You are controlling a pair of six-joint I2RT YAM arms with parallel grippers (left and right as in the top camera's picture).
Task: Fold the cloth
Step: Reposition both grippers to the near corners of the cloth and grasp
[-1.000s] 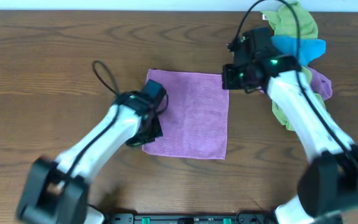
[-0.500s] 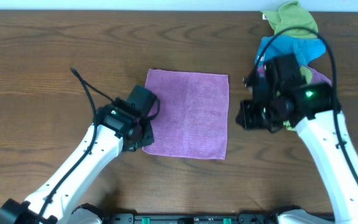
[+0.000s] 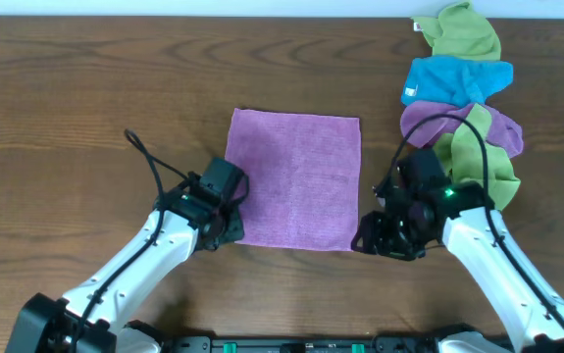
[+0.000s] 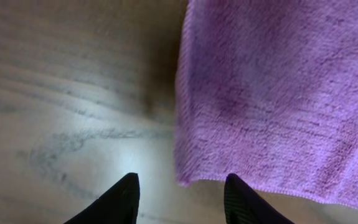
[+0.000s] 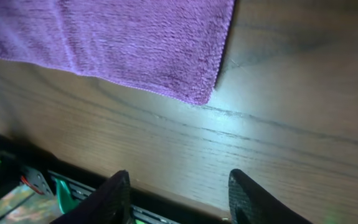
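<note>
Cloth (image 3: 294, 180) flat, unfolded, centre of bench (image 3: 76, 108). Left end effector (image 3: 228, 227) at cloth's 7 o'clock corner, fingers spread, nothing gripped; corner just ahead of gap between tips. Right end effector (image 3: 370, 237) at 5 o'clock corner, fingers spread, empty. Pile of rags (image 3: 463, 88), green, blue, purple, at 2 o'clock, apart from cloth.

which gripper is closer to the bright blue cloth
Right. The right gripper, jaws open, is by the lilac cloth's near right corner, on the bright blue cloth's side. The left gripper is by the near left corner, farther off across the lilac cloth.
</note>
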